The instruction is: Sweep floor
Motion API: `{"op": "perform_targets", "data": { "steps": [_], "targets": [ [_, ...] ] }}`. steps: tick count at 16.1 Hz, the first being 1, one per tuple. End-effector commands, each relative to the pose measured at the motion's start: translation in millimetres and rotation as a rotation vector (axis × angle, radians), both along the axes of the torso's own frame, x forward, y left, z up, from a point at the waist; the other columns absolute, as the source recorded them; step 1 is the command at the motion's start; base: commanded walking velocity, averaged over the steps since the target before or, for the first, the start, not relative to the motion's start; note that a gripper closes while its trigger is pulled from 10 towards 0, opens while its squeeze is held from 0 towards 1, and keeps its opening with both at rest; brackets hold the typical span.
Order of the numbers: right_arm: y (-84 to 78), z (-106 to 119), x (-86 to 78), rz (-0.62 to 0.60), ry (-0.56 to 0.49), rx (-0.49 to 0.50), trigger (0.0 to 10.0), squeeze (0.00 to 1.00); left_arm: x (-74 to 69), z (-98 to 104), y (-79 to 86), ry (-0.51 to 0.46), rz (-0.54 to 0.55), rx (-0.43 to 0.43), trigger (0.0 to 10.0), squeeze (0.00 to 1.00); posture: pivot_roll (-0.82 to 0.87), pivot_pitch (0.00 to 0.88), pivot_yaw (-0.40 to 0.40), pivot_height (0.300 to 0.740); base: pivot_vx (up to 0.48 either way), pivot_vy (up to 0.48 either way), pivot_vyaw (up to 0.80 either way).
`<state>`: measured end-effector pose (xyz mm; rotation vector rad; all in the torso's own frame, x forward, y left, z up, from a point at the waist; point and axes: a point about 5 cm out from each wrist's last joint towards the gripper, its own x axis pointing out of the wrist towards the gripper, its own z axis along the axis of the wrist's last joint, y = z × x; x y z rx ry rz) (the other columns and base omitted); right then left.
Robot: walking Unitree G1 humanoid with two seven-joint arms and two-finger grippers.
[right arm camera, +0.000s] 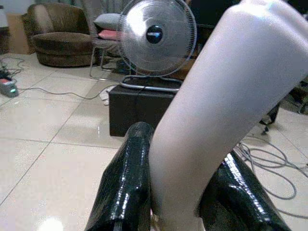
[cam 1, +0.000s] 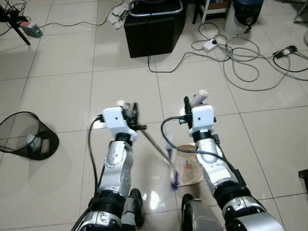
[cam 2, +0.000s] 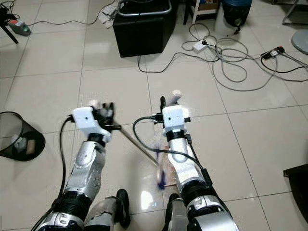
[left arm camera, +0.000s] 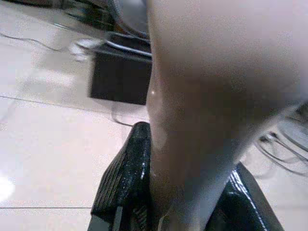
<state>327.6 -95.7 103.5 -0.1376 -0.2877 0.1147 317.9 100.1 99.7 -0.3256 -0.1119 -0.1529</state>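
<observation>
- I judge this to be the sweeping step itself: my left gripper (cam 1: pixel 131 111) is closed on the pale top of the broom handle (cam 1: pixel 156 147), whose thin metal shaft slants down from it toward my feet.
- In the left wrist view, the black fingers (left arm camera: pixel 126 178) press on both sides of that pale grip, so the hold looks firm.
- My right gripper (cam 1: pixel 192 103) is clamped around the pale dustpan handle (right arm camera: pixel 216 110), which stands up between its fingers (right arm camera: pixel 127 178).
- The dustpan (cam 1: pixel 188 166) rests on the tiled floor (cam 1: pixel 57 62) just beside my right forearm, with a small orange scrap on it.
- The blurred broom head (cam 1: pixel 172 179) sits at the pan's near-left rim, touching or almost touching it; I cannot tell which.
- Next, I think, comes a short stroke drawing the head across the tiles into the pan while my right arm keeps the pan flat.
- A mesh waste bin (cam 1: pixel 26 137) stands upright on the floor, well apart to my left, a likely place for emptying.
</observation>
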Motion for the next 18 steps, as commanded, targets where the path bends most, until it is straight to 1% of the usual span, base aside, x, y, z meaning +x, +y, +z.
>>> {"op": "perform_targets", "data": {
  "steps": [1,2,6,7,8,9,12,14,16,17,18],
  "targets": [
    [2.5,-3,-1.0,-0.001,0.031,0.068,10.0,0.0,-1.7,-2,-10.1,0.036,-0.063,-0.092,10.0,0.0,-0.02,0.225,0.04,0.74,0.0,0.0,0.0],
    [-4.5,-1,1.2,-0.028,0.029,0.108,10.0,0.0,1.4,5,-10.2,0.018,-0.087,-0.116,10.0,0.0,-0.02,0.206,0.041,0.74,0.0,0.0,0.0],
    [-18.7,3,5.8,-0.074,0.025,0.172,10.0,0.0,12.4,20,-3.0,-0.022,-0.091,-0.134,10.0,0.0,-0.03,0.151,0.054,0.74,0.0,0.0,0.0],
    [-27.5,5,6.4,-0.095,0.017,0.21,10.0,0.0,18.1,31,2.1,-0.076,-0.118,-0.08,10.0,0.0,-0.04,0.121,0.058,0.74,0.0,0.0,0.0],
    [-32.4,6,7.4,-0.105,0.013,0.227,10.0,0.0,22.4,38,4.9,-0.109,-0.142,-0.021,10.0,0.0,-0.04,0.11,0.059,0.74,0.0,0.0,0.0],
    [-38.1,7,6.1,-0.109,0.003,0.24,10.0,0.0,24.8,46,9.4,-0.154,-0.18,0.059,10.0,0.0,-0.05,0.092,0.061,0.74,0.0,0.0,0.0],
    [-48.5,7,2.6,-0.118,-0.01,0.256,10.0,0.0,29.7,65,24.2,-0.24,-0.216,0.177,10.0,0.0,-0.05,0.069,0.059,0.74,0.0,0.0,0.0],
    [-53.7,7,0.9,-0.124,-0.01,0.271,10.0,0.0,33.5,72,38.2,-0.265,-0.192,0.236,10.0,0.0,-0.06,0.052,0.062,0.74,0.0,0.0,0.0],
    [-60.4,8,-1.1,-0.132,-0.023,0.297,10.0,0.0,36.8,72,57.4,-0.264,-0.144,0.307,10.0,0.0,-0.06,0.04,0.069,0.74,0.0,0.0,0.0],
    [-63.0,12,-1.5,-0.131,-0.034,0.304,10.0,0.0,37.8,73,66.0,-0.263,-0.12,0.334,10.0,0.0,-0.07,0.033,0.073,0.74,0.0,0.0,0.0],
    [-64.0,13,-1.9,-0.129,-0.039,0.308,10.0,0.0,38.0,73,68.9,-0.264,-0.111,0.337,10.0,0.0,-0.07,0.032,0.074,0.74,0.0,0.0,0.0]
  ]
}}
